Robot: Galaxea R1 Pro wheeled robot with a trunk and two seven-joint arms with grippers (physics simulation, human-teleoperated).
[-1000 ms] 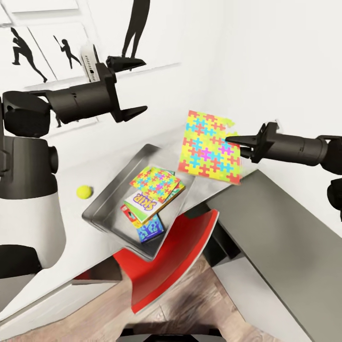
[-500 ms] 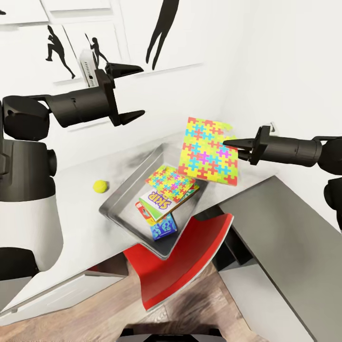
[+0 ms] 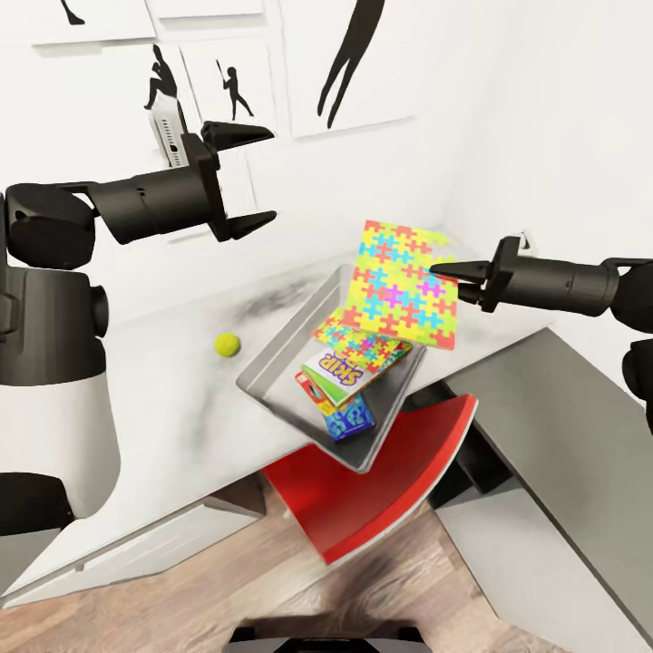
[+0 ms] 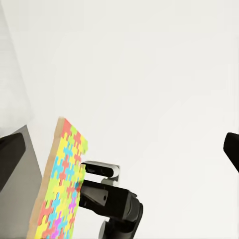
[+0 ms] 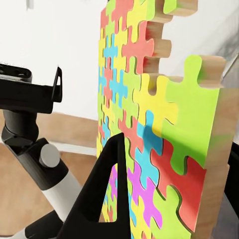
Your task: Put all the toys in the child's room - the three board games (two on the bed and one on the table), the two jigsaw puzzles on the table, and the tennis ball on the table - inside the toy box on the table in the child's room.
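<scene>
Over the toy box [image 3: 272,363] my right gripper [image 3: 446,268] is pinching the edge of the second jigsaw puzzle [image 3: 399,283], holding it upright and tilted above the box's far end, not yet lowered in. I'm judging most of the job as done: inside the box the other puzzle [image 3: 365,343] is lying on top of the Skip-Bo game [image 3: 337,374], with a blue game box [image 3: 346,419] at the near end under it. A third board game I'm not making out; it may be buried in the stack, can't tell. The tennis ball [image 3: 227,345] is sitting on the table [image 3: 154,408] just beside the box, outside it, so that one is left, plus dropping the held puzzle.

My left gripper [image 3: 247,177] is hovering high over the table with jaws spread and nothing in them.

Right wrist view is giving me the held puzzle [image 5: 149,124] close up: wooden thickness, jagged missing-piece corner, one dark finger [image 5: 107,189] pressed against the coloured face; the head view isn't resolving that grip. Left wrist view is catching the puzzle [image 4: 62,184] edge-on with the right gripper behind it. Only the head view is giving me box contents and ball position
</scene>
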